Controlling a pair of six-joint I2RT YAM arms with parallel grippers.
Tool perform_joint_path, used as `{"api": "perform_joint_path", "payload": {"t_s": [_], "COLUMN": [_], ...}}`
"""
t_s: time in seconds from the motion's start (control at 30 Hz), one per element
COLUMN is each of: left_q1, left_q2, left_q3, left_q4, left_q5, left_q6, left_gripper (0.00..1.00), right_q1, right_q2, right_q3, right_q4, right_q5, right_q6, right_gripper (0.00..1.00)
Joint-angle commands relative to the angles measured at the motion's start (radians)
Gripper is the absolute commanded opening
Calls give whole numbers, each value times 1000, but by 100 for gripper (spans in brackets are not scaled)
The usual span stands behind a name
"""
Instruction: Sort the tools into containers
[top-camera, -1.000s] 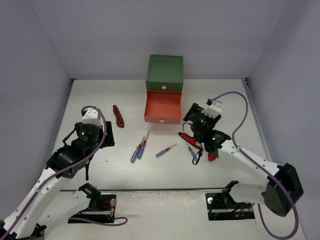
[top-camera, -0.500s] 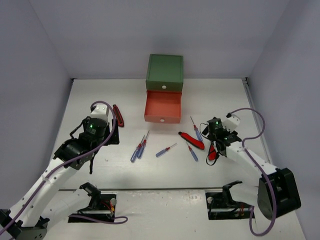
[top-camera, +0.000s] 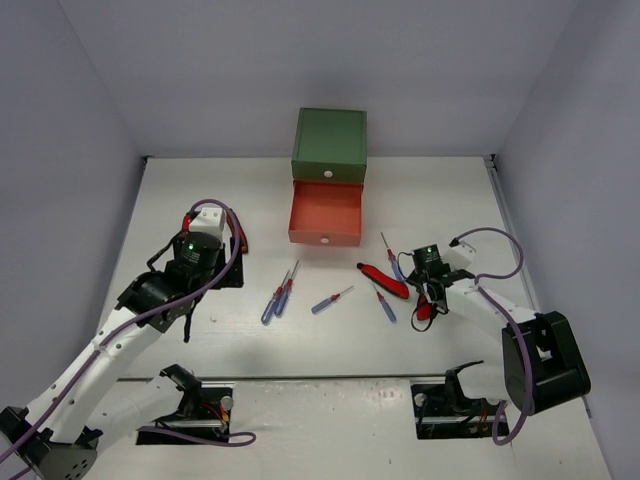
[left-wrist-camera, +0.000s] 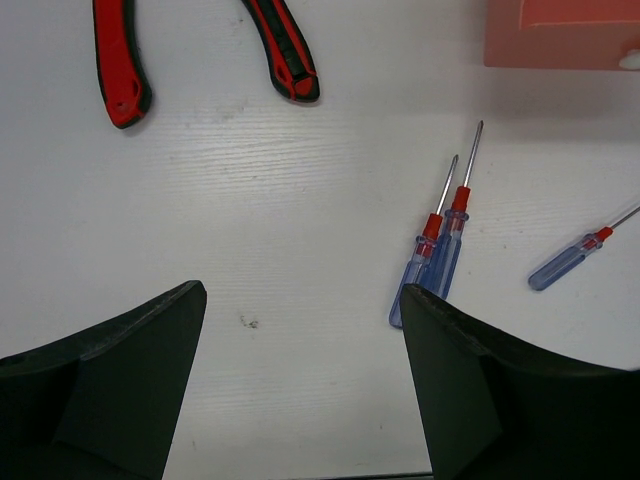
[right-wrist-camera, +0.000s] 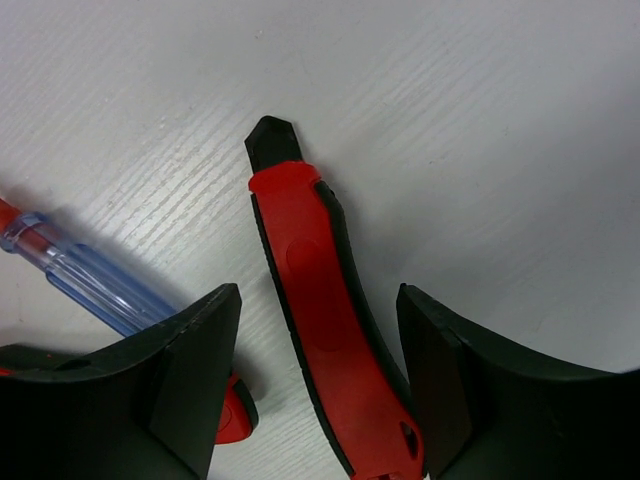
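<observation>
Curved glossy red handle (right-wrist-camera: 322, 340), black-edged, lies on grained white table (right-wrist-camera: 490, 110) between spread, untouching fingers of right gripper (right-wrist-camera: 318, 305); left gripper (left-wrist-camera: 300, 310) gapes empty.

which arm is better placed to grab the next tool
Right. The right gripper is open astride a red handle. The left gripper hangs open over bare table, with the screwdrivers off to its side.
</observation>
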Motion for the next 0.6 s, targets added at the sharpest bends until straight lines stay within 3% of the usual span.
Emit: {"api": "perform_joint_path", "payload": {"t_s": [0.0,0.17,0.4,0.57], "left_q1": [8,8,8,9], "left_q2": [15,23,27,40], "left_q3": [26,27,25,35], "left_q4": [65,71,76,83], "left_q5": [7,2,6,8], "left_q6": [14,17,20,29], "left_gripper": [75,75,75,75], "right_q1": [-11,-17,-8,67], "right_q2": [30,47,-80,-131], "right_q3": [-2,4,76,273], "right_q4": [9,11,6,5], "right_q5": [20,19,67,77], "right_q6": [21,15,-82,-131], "right_gripper": [54,40,2,0]}}
